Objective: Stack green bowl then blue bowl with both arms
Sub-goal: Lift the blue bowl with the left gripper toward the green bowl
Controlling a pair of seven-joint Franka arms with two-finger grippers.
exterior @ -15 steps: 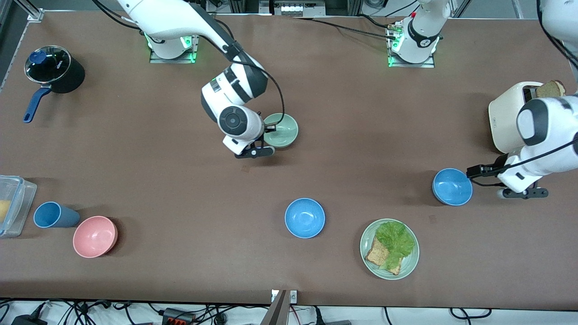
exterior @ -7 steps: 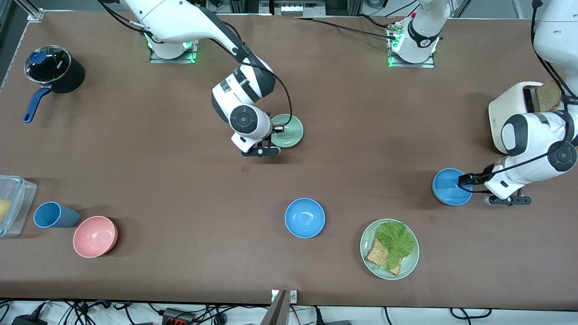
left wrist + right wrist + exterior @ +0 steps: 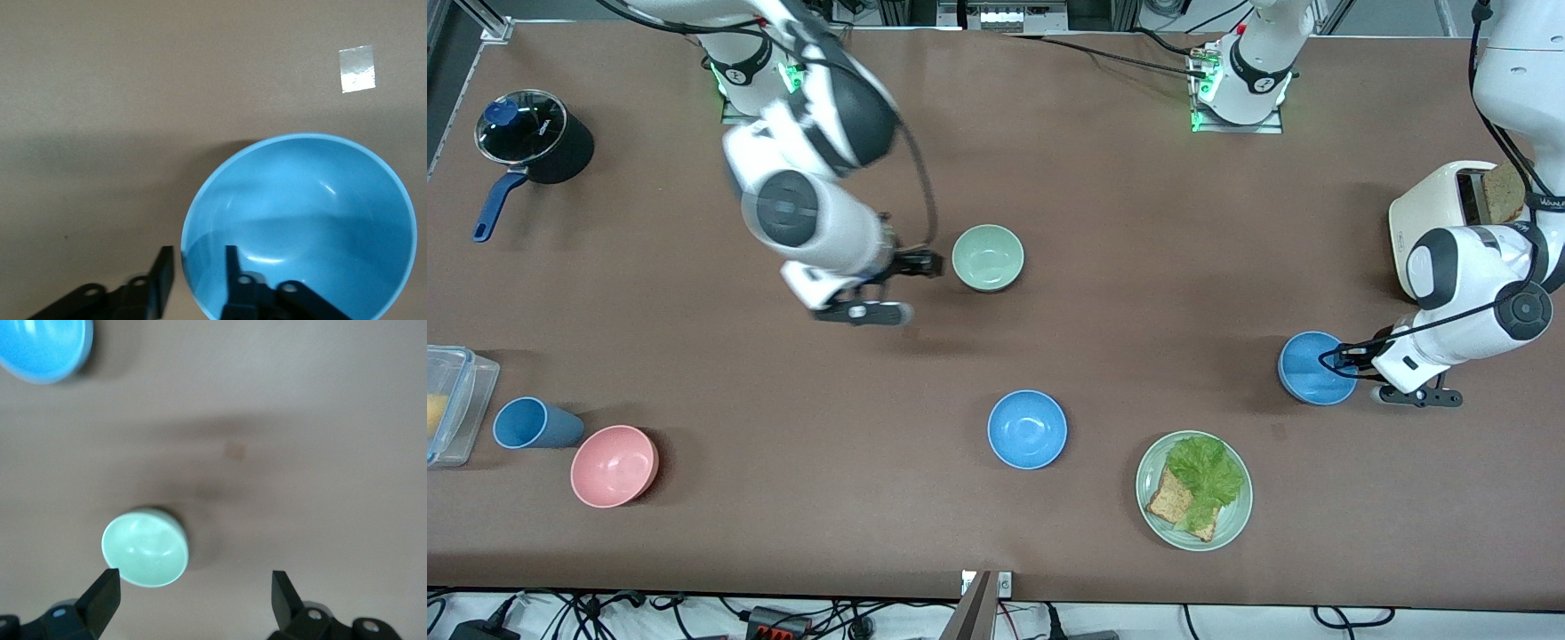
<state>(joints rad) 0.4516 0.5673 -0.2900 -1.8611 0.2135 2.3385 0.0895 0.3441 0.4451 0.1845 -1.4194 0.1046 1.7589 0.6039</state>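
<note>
The green bowl [image 3: 987, 258] stands alone on the table in the middle, and it shows in the right wrist view [image 3: 145, 549] too. My right gripper [image 3: 932, 264] [image 3: 193, 581] is open wide and empty, raised just beside the bowl toward the right arm's end. The blue bowl [image 3: 1312, 369] [image 3: 300, 227] sits near the left arm's end. My left gripper [image 3: 1336, 359] [image 3: 197, 253] is open and straddles its rim, one finger inside and one outside. A second blue bowl [image 3: 1027, 429] [image 3: 43, 347] sits nearer the front camera than the green bowl.
A green plate with lettuce and toast [image 3: 1232, 520] lies by the second blue bowl. A toaster [image 3: 1432, 231] stands at the left arm's end. A pink bowl [image 3: 614, 465], blue cup [image 3: 532, 423], plastic container [image 3: 454, 400] and black pot [image 3: 534, 138] are at the right arm's end.
My right gripper has let go of the green bowl, opened wide, risen and pulled back toward the right arm's end. My left gripper has moved onto the blue bowl's rim.
</note>
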